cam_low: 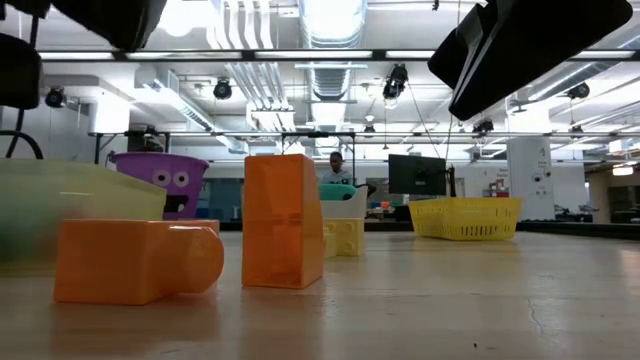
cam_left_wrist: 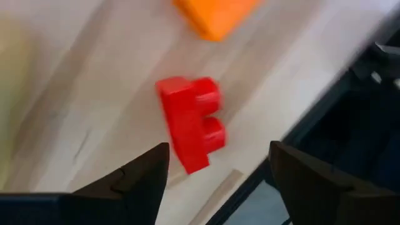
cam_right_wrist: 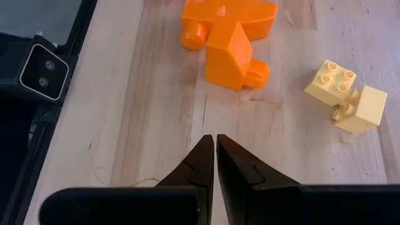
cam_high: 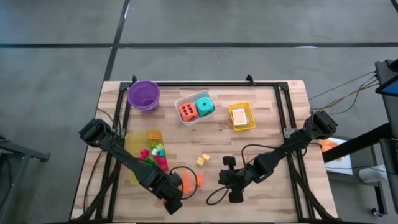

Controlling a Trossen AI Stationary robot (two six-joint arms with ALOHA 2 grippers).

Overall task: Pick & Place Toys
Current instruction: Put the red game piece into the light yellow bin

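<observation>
In the left wrist view a red block (cam_left_wrist: pixel 190 122) lies on the wood by the table's near edge, studs to one side. My left gripper (cam_left_wrist: pixel 219 150) stands open above it, a finger on either side, apart from it. In the high view this gripper (cam_high: pixel 173 205) is at the near edge. Two orange blocks (cam_high: pixel 191 180) lie just beyond it; one (cam_low: pixel 283 220) stands upright, the other (cam_low: pixel 135 260) lies flat. My right gripper (cam_right_wrist: pixel 214 139) is shut and holds nothing; it hangs above the table, pointing at the orange blocks (cam_right_wrist: pixel 228 31). Two pale yellow blocks (cam_right_wrist: pixel 347 94) lie beside them.
A clear yellowish tray (cam_high: pixel 134 149) holds several bright blocks at the left. At the back stand a purple bowl (cam_high: pixel 143 94), a white tray (cam_high: pixel 185 99) with an orange and a teal die, and a yellow tray (cam_high: pixel 241 127) with cards. A black cable (cam_high: pixel 211 196) loops near the front. A person shows in the room behind (cam_low: pixel 337 165).
</observation>
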